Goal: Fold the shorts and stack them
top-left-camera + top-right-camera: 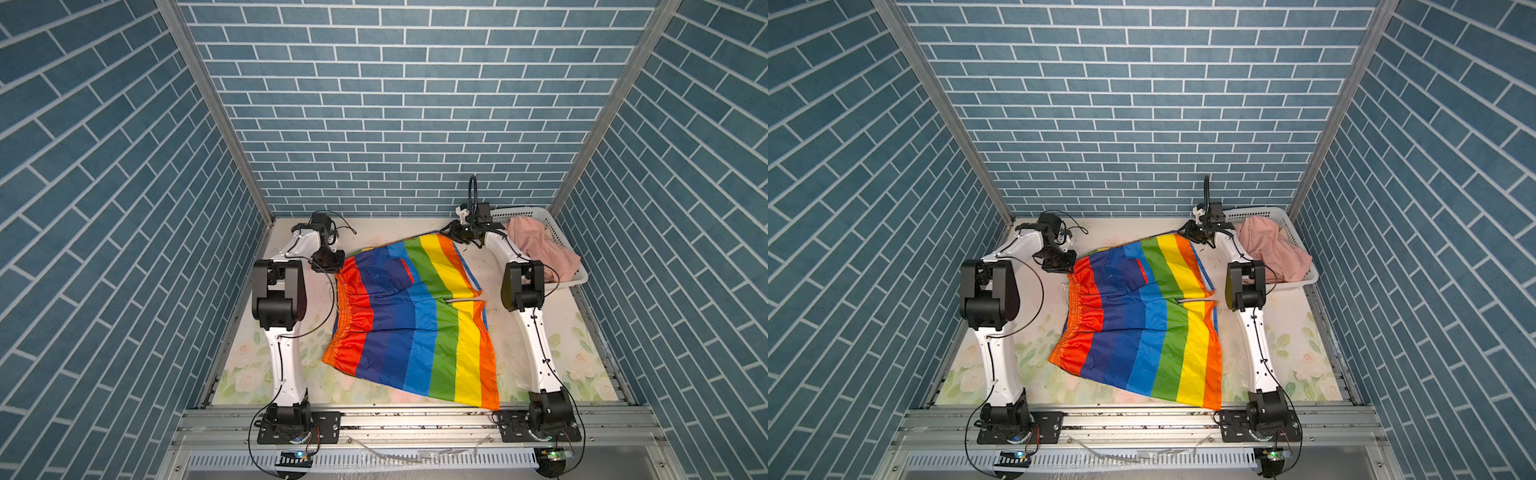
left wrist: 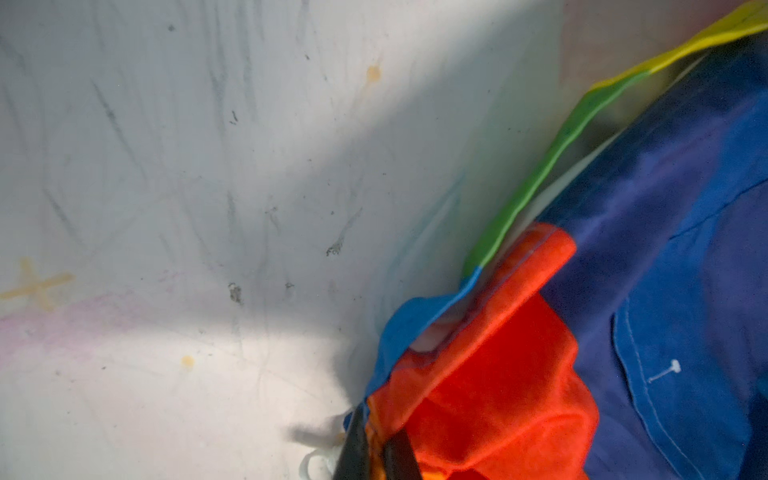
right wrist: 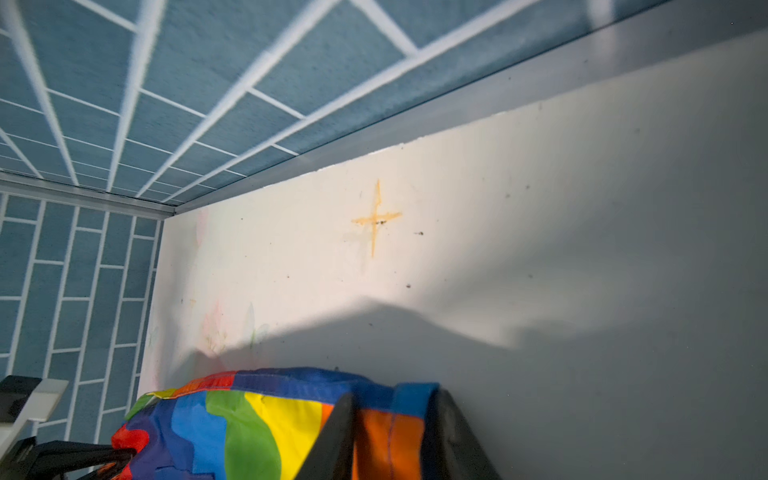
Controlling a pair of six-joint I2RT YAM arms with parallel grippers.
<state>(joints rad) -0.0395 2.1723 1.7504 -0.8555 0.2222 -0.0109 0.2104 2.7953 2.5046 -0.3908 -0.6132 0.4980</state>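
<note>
Shorts (image 1: 409,316) flat mid-bench (image 1: 505,353), waist left, legs right. Left pincer (image 1: 332,266) clamped on far waist corner; right pincer (image 1: 455,235) astride far leg hem, grip unclear. Likely fold toward near edge.

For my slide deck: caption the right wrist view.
Right fingers straddle the orange hem of the rainbow shorts over the white table.

Rainbow shorts (image 1: 411,316) lie spread on the table (image 1: 590,357), waist left, legs right, far leg's corner seemingly lifted. Pink shorts (image 1: 540,245) slump crumpled in the basket (image 1: 575,279).
</note>
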